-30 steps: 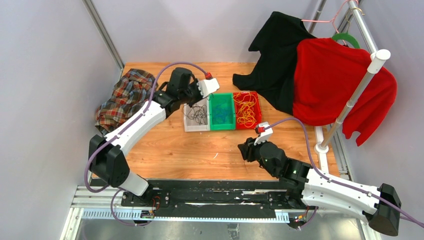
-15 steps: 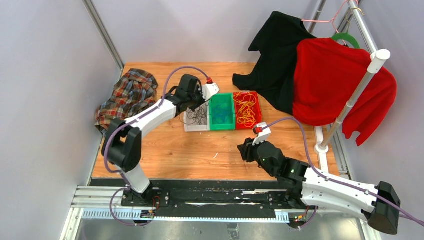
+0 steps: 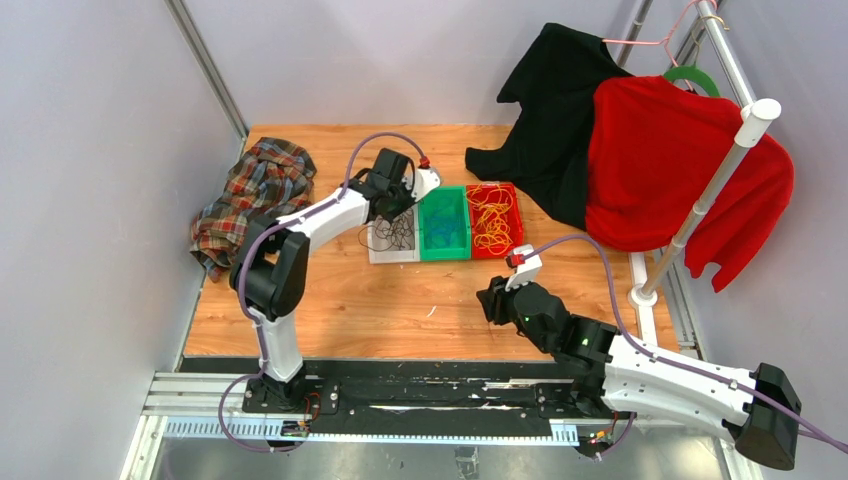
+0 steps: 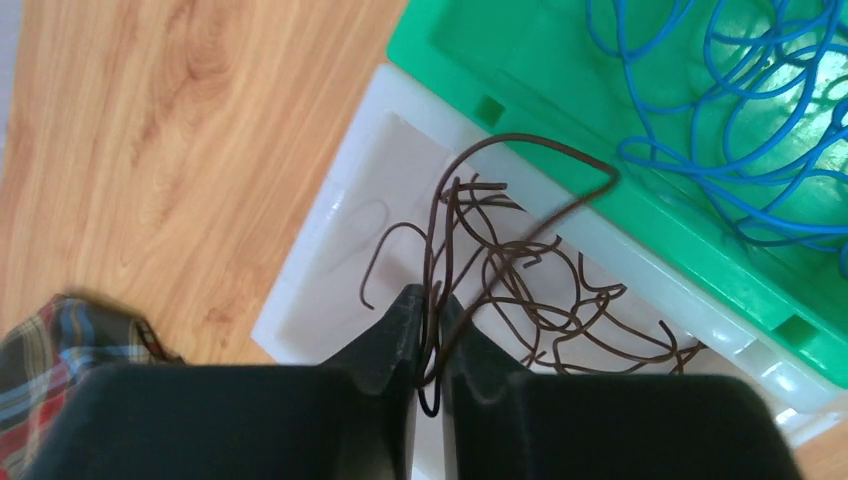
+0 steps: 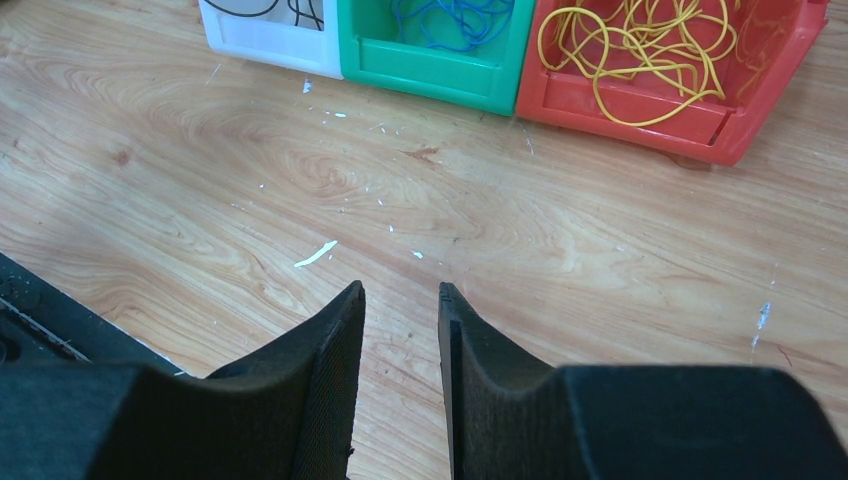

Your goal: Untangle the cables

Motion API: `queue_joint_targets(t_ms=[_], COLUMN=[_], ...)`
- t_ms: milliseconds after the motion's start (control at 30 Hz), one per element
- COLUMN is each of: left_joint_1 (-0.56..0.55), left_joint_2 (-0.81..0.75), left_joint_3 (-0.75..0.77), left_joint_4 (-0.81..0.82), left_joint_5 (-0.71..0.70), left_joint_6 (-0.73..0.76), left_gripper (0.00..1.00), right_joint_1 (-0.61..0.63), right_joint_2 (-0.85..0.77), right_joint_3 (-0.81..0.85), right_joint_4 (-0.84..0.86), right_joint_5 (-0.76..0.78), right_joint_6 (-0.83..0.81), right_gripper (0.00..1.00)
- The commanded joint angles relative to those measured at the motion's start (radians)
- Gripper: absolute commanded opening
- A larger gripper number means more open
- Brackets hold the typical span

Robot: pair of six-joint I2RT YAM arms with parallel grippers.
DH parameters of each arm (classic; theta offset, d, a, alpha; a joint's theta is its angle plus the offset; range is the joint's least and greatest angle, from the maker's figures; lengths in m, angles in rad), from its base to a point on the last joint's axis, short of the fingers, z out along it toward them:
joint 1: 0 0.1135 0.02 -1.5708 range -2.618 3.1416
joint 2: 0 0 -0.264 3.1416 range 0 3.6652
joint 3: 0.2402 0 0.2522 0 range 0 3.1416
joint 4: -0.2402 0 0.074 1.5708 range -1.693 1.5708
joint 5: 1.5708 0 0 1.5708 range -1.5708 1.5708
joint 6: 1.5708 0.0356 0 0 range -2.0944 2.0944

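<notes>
Three small bins stand side by side at mid-table. The white bin holds black cables, the green bin blue cables, the red bin yellow cables. My left gripper hangs over the white bin, just starting to open on a strand of black cable that loops up toward the green bin. My right gripper stands open over bare wood, nothing between its fingers, a short way in front of the bins.
A plaid cloth lies at the table's left edge. A black garment and a red garment hang from a white rack pole at the right. Small white flecks dot the wood.
My left arm has folded in and lowered its gripper toward the white bin, black cable in its jaws. The right arm has barely shifted.
</notes>
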Motion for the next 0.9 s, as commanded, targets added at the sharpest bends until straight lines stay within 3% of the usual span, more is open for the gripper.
queue_joint_targets(t_ms=[0,200,467,567,667,867], left_joint_1=[0.016,0.03,0.043,0.043,0.042,0.042], left_joint_2=[-0.023,-0.083,-0.133,-0.115,-0.069,0.031], left_joint_3=[0.074,0.126,0.193,0.221,0.247,0.241], left_joint_4=[-0.09,-0.234,-0.322,-0.285,-0.232,-0.131], left_joint_5=[0.049,0.161,0.292,0.299,0.25,0.138], left_joint_6=[-0.042,-0.036,-0.035,-0.063,-0.068,-0.042], left_gripper=[0.25,0.56,0.72,0.71,0.63,0.27], right_joint_1=[-0.017,-0.02,-0.02,-0.021,-0.02,-0.02], right_joint_2=[-0.003,-0.007,-0.004,0.002,0.009,0.017], right_joint_3=[0.014,0.014,0.009,0.007,0.006,0.001], right_joint_4=[-0.013,-0.016,-0.013,-0.005,0.0,0.003], right_joint_5=[0.01,0.01,0.004,0.003,0.003,0.003], right_joint_6=[-0.004,-0.006,-0.005,-0.001,0.002,0.006], right_gripper=[0.33,0.33,0.33,0.33,0.33,0.33])
